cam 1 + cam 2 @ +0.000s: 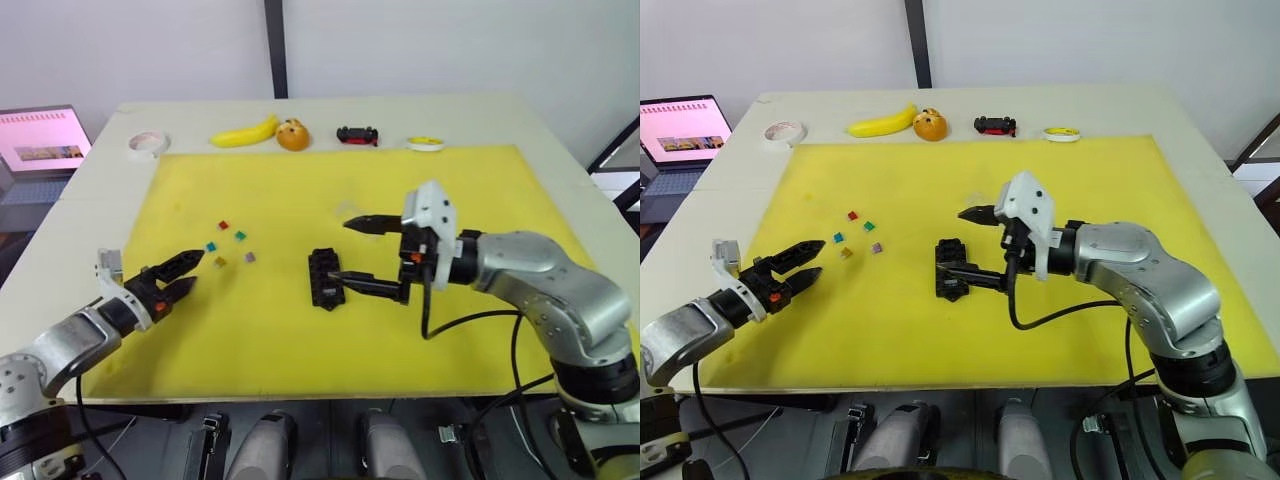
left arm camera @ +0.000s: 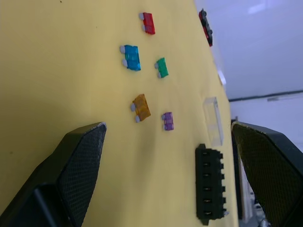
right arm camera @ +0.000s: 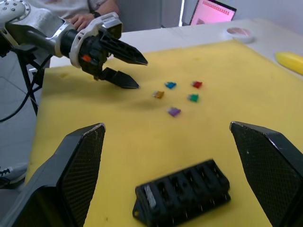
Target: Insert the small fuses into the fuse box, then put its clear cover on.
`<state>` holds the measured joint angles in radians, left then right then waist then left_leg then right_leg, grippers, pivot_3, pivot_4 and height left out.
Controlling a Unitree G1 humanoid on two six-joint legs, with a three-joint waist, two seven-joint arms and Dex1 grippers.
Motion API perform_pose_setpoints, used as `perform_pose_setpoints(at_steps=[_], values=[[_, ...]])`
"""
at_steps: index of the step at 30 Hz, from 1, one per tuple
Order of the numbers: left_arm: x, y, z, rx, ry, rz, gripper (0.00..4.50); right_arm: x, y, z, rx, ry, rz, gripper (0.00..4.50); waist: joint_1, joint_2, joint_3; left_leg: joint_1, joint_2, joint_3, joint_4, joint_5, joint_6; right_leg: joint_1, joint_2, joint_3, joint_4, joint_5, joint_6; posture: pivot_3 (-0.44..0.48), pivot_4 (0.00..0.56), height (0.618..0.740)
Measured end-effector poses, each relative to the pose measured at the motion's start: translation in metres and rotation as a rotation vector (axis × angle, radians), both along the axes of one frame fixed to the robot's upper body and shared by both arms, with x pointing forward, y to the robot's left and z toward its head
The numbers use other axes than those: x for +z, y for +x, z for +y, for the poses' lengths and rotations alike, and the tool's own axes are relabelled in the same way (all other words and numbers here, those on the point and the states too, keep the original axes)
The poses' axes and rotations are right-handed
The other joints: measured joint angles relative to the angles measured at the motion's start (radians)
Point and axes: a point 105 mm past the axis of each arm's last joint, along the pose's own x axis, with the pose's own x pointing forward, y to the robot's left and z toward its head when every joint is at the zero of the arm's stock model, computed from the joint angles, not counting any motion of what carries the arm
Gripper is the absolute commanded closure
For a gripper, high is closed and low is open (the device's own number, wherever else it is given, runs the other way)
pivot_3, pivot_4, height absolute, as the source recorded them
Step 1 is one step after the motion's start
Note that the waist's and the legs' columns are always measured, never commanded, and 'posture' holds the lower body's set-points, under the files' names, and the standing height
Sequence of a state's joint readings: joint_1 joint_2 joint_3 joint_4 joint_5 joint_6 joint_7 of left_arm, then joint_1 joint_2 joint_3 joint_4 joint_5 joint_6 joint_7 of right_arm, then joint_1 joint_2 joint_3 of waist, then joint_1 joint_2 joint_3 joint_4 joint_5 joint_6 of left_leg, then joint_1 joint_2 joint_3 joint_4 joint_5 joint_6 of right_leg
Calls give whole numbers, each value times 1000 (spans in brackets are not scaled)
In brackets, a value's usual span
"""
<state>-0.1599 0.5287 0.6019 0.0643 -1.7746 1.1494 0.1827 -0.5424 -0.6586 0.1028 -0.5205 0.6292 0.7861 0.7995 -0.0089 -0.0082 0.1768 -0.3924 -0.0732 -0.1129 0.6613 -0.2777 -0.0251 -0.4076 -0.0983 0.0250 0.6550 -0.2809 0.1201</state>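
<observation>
Right now my right gripper (image 1: 372, 256) stands wide open with nothing between its fingers, hovering well above the yellow mat (image 1: 260, 330); its lower finger reaches toward the near end of the fuse box (image 1: 324, 278), though it does not touch. My left gripper (image 1: 181, 274) is also parted and empty, low over the mat's left part, its tips pointing toward the small fuses (image 1: 231, 245) but well short of them.

The fuse box lies flat near the middle of the mat, and its slots, except the left end one with a pale fuse in it, look unfilled in my right wrist view (image 3: 182, 191). The other fuses lie loose on the mat to its left, apart from one another: red (image 2: 148, 22), blue (image 2: 132, 57), green (image 2: 162, 67), orange-brown (image 2: 140, 107) and purple (image 2: 167, 121).

My left wrist view picks out the clear cover (image 2: 213, 120), lying flat on the mat just past the fuse box's far end. My right wrist view looks across the box to the fuses and to my left gripper (image 3: 129, 72) beyond them, with a person's hand (image 3: 81, 20) at the table's edge. From my head I see, along the far edge of the table beyond the mat, a tape roll (image 1: 147, 143), a banana (image 1: 243, 133), an orange (image 1: 292, 135), a black-and-red toy car (image 1: 357, 135) and a yellow-and-white disc (image 1: 425, 144); a laptop (image 1: 40, 140) stands off to my left.
</observation>
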Motion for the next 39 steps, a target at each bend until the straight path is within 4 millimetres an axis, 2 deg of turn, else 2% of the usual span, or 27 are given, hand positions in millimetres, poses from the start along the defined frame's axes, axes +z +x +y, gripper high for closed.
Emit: perform_pose_setpoints(at_steps=[7, 24, 39], values=[[-3, 6, -2, 38, -143, 49, 0, -4, 1, 12, 27, -3, -9, 19, 0, 0, 0, 0, 0, 0, 0, 1, -1, 0, 0, 0, 0, 0, 0, 0, 150, 740], [-8, 20, -16, -99, -182, 56, 0, -12, 4, 20, 23, -16, -11, 19, 23, 0, -1, 0, -2, -1, 0, 0, 0, 0, 0, 0, 0, 0, 0, 0, 150, 740], [-12, 35, -30, -188, -113, 53, 0, -12, 6, 21, 5, -8, -11, 19, 27, 1, -2, 0, -4, -3, 0, 0, 0, 0, -1, -1, -1, 0, 0, 0, 150, 740]])
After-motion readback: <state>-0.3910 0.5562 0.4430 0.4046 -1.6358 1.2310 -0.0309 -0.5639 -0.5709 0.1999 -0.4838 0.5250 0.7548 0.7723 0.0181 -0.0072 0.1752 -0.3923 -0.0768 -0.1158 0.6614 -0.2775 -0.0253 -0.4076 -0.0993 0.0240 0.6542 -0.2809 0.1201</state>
